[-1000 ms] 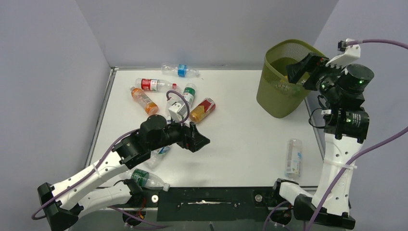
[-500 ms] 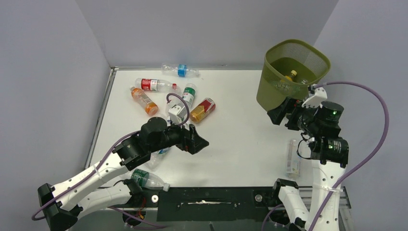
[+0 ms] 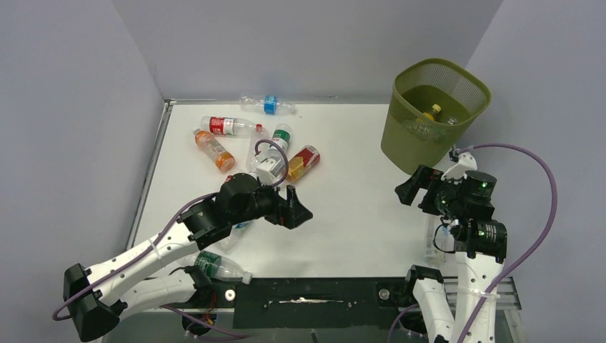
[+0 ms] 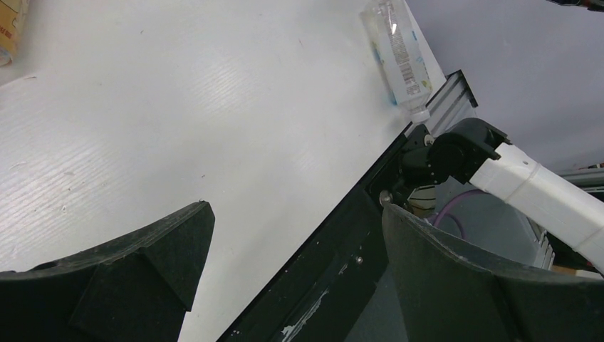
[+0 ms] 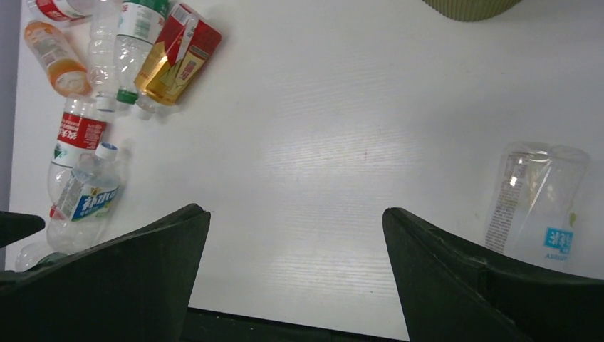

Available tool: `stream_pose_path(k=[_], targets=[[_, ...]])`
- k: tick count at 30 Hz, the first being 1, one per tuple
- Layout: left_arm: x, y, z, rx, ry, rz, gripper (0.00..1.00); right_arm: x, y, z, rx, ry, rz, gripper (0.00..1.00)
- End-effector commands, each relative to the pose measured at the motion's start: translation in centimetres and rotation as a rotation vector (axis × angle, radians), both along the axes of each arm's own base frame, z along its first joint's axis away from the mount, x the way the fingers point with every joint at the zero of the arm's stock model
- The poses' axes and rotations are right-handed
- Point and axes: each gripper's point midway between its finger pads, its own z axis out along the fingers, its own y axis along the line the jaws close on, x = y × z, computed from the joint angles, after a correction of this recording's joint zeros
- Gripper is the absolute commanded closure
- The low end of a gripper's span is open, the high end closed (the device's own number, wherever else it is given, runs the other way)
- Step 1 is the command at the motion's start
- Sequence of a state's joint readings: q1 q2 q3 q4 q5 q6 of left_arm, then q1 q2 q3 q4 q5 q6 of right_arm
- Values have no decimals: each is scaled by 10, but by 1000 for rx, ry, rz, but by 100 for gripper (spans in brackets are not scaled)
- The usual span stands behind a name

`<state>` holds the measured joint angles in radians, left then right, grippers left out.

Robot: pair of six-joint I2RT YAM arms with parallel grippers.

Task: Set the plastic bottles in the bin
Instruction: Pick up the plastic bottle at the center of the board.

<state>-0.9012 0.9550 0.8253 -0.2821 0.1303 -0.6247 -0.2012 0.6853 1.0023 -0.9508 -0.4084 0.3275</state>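
I see a white table (image 3: 357, 207) with grey walls (image 3: 307, 43) rising at its far and side edges. A black plate (image 3: 336, 289) runs along its near edge, scuffed white near the middle.

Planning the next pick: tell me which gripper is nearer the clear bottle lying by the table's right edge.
Right. The right gripper hangs close beside the clear bottle, its jaws open; the left gripper is far off to the bottle's left.

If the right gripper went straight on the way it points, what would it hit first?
Probably bare white table: the open right gripper aims between the bottle cluster and the lone clear plastic bottle, though depth is unclear.
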Motion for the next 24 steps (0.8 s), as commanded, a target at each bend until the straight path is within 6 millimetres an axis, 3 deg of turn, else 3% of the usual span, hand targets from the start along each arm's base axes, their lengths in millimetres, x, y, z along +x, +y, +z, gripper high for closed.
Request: stream_pose_path(k=[1, 14, 20, 24], targets=[[8, -7, 14, -42, -19, 16, 10, -1, -20, -8, -70, 34, -104, 2], [8, -12, 9, -39, -11, -1, 10, -2, -81, -31, -192, 237, -467, 2], [6, -15, 0, -19, 18, -24, 10, 4, -87, -45, -215, 371, -469, 2], [4, -19, -5, -7, 24, -55, 10, 3, -92, -44, -239, 443, -477, 2]])
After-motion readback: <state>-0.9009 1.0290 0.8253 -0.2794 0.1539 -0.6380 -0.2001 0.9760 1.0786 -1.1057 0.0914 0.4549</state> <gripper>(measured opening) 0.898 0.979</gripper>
